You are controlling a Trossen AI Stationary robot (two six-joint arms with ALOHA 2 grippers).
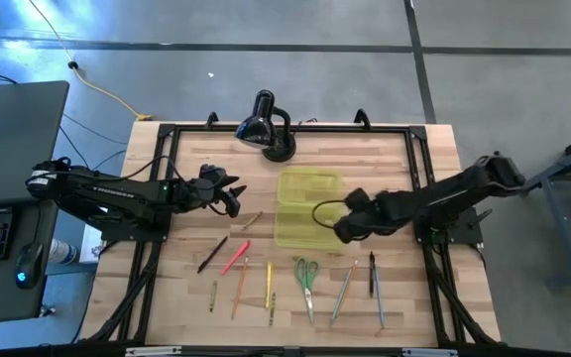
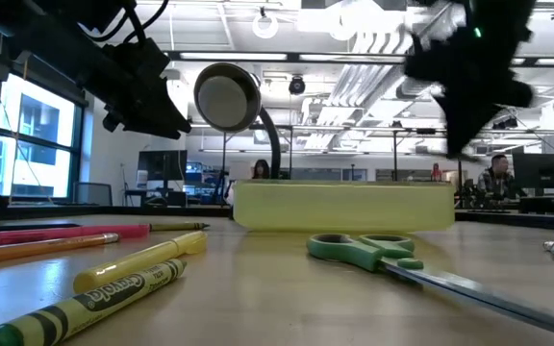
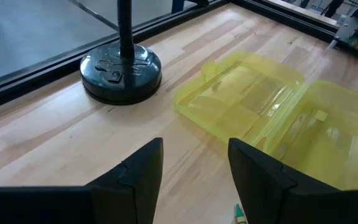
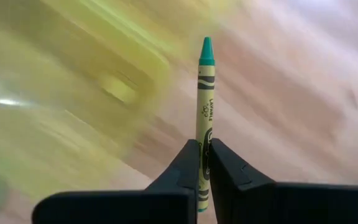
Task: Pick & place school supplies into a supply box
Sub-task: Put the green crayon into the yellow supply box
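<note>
My right gripper [image 4: 204, 148] is shut on a green-tipped crayon [image 4: 205, 81] with a yellow-green wrapper. It hangs above the table at the right edge of the supply box [image 1: 303, 208], a translucent yellow-green case lying open with its lid flat. My left gripper [image 3: 194, 168] waits open to the left of the box [image 3: 260, 106], with nothing between its fingers. More school supplies lie flat on the table nearer its front edge: pencils and pens [image 1: 241, 283], green-handled scissors [image 1: 307, 278] and crayons [image 2: 133, 279]. My right gripper pinches the crayon's blunt end [image 4: 204, 134] between its two fingers. The crayon runs along the fingers, and most of its length, with the green tip [image 4: 206, 50], sticks out past them. The fingers slant steeply down, and the crayon is lifted clear of the table.
A black desk lamp [image 1: 266, 124] stands behind the box, its round base [image 3: 122, 71] on the wood. A black frame rail [image 1: 285, 129] runs round the tabletop. Bare wood shows between the box and the row of supplies.
</note>
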